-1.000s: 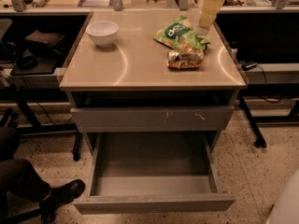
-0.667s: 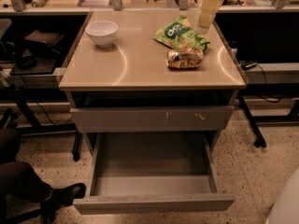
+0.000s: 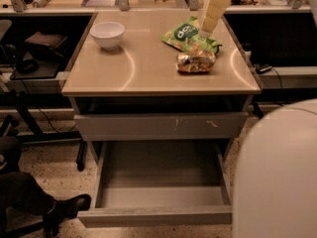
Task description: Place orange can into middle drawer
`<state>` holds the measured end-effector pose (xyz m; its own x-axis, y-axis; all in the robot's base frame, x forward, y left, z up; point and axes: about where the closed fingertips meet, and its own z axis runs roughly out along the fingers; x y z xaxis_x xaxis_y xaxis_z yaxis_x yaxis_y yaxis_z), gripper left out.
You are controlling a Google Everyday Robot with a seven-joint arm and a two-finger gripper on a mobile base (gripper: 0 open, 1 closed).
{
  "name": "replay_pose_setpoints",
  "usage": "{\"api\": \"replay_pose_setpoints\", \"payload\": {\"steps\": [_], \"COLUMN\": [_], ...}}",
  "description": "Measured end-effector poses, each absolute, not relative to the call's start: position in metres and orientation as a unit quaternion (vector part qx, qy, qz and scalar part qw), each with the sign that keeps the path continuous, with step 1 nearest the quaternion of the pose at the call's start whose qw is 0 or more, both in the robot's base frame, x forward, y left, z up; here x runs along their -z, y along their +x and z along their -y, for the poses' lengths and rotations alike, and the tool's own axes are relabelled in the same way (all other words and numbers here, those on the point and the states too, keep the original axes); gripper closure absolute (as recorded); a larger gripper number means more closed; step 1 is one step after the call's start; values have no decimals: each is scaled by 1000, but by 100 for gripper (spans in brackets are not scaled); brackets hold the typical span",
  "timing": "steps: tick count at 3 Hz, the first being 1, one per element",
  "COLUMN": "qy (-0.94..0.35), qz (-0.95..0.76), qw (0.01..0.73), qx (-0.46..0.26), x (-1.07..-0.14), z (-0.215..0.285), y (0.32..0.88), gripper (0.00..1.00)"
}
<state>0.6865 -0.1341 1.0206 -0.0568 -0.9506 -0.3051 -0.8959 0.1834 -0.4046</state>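
The orange can [image 3: 195,62] lies on its side on the tan tabletop [image 3: 148,68], right of the middle, just in front of a green snack bag [image 3: 190,36]. My gripper [image 3: 205,29] hangs from the cream arm at the top of the view, over the far side of the green bag and above and behind the can, touching neither that I can see. The middle drawer [image 3: 161,216] is pulled wide open below, and its smooth grey inside holds nothing.
A white bowl [image 3: 107,34] stands at the table's back left. A shut grey drawer front with orange scratches [image 3: 161,126] sits above the open drawer. My pale body [image 3: 277,177] fills the lower right. A person's shoe [image 3: 69,207] is on the floor at the left.
My pale body now fills much more of the lower right. The arm at the top has shifted slightly left and lower. The can, bag, bowl and drawer have not moved.
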Motion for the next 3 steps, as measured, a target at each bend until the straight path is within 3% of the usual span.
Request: {"api": "replay_pose_setpoints", "payload": {"steps": [1, 3], "qy": [-625, -617], "qz": [-734, -733], "qw": [263, 284], "qx": [24, 17], "x": [-988, -975], "z": [135, 129], "y": [725, 751], "gripper": [0, 0]}}
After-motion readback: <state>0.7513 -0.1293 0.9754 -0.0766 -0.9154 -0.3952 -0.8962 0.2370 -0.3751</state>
